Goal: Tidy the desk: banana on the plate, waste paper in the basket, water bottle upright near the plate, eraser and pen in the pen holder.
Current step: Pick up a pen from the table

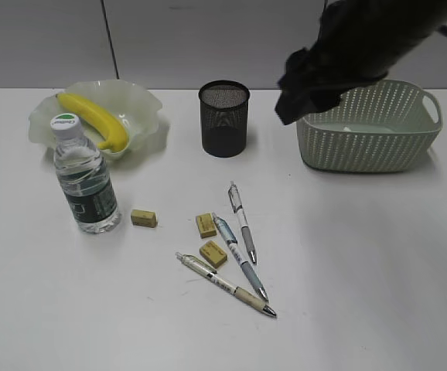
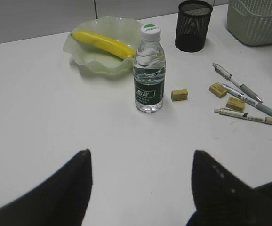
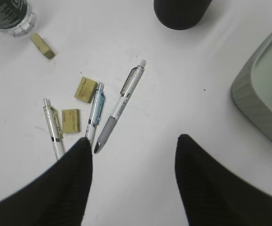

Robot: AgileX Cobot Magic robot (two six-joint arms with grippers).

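Observation:
The banana (image 1: 92,120) lies in the wavy-rimmed plate (image 1: 148,104) at the back left of the desk (image 1: 363,270). The water bottle (image 1: 84,178) stands upright in front of the plate. Three pens (image 1: 241,220) and three erasers (image 1: 206,225) lie loose at mid-desk, in front of the pen holder (image 1: 224,117). The basket (image 1: 370,135) is at the back right. The waste paper is not clearly visible. My right gripper (image 3: 134,139) is open and empty, raised beside the basket, with the pens (image 3: 122,101) below left. My left gripper (image 2: 140,155) is open and empty over bare desk, well short of the bottle (image 2: 149,70).
My right arm (image 1: 363,39) reaches in from the top right, over the basket's left end. A grey wall runs behind the desk.

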